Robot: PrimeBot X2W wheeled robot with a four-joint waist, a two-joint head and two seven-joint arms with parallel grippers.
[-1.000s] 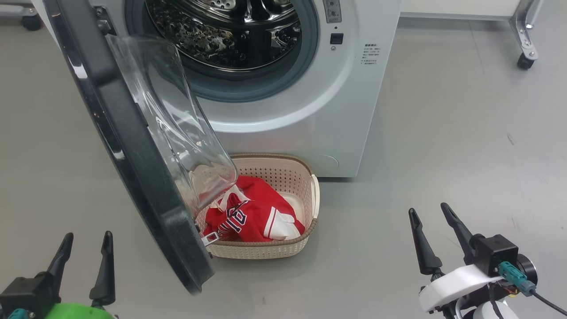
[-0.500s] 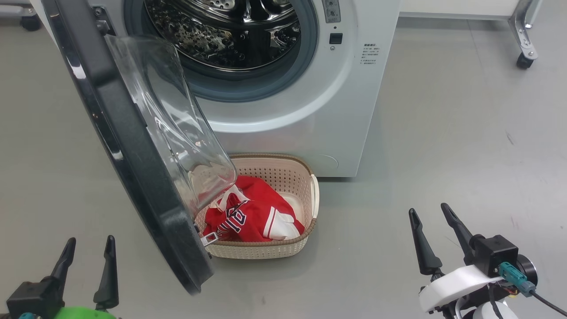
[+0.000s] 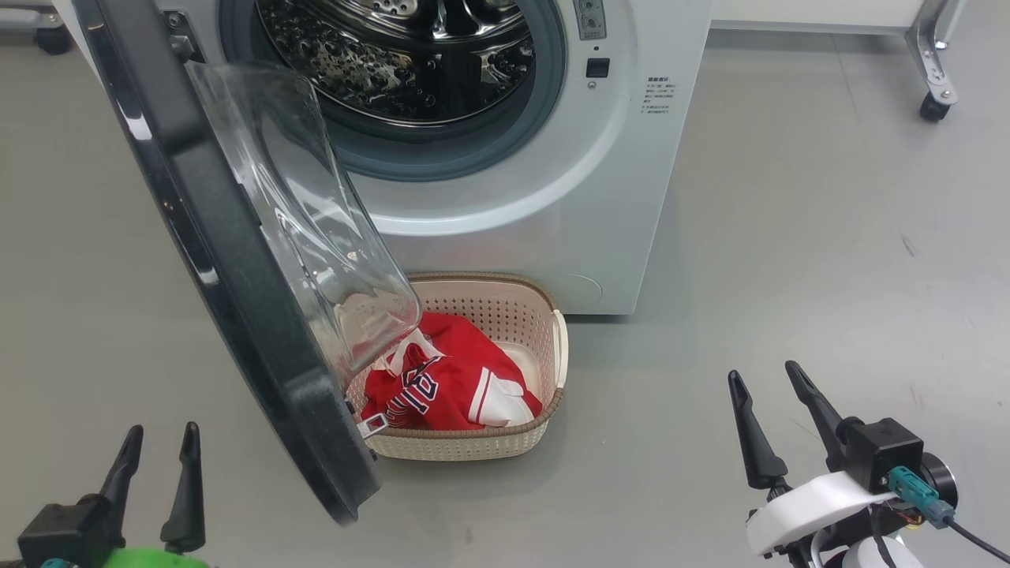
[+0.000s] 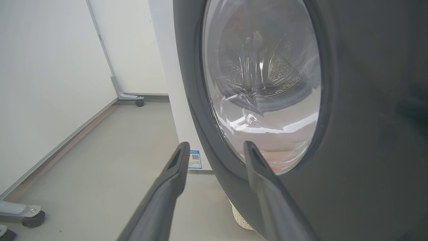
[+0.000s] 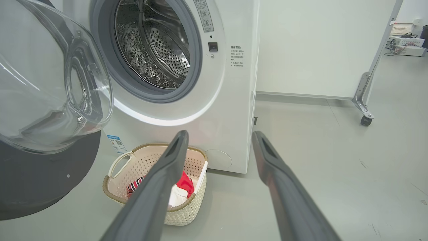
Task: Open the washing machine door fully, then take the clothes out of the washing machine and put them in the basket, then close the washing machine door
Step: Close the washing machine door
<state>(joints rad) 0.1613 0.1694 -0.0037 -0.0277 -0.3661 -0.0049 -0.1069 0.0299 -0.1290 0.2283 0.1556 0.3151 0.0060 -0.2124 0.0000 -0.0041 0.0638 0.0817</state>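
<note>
Clothes (image 3: pixel 450 379): lie red and white in the basket (image 3: pixel 505 304), on the floor (image 3: pixel 789 276) just before the lower front edge of the washing machine (image 3: pixel 552 181). Washing machine door (image 3: pixel 237 300): hangs swung out from the front's left edge, glass bowl overhanging the basket's left end. Left gripper (image 3: pixel 162 430): hovers spread and empty beside the door's lower rim. Right gripper (image 3: pixel 763 371): hovers spread, empty, well right of the basket.

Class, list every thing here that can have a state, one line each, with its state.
White front-loading washing machine: drum looks empty.
Round black-rimmed glass door: open.
Cream perforated plastic basket: upright, holding clothes.
Red white-striped clothes: crumpled in basket.
Left gripper: open, empty.
Right gripper: open, empty.
</note>
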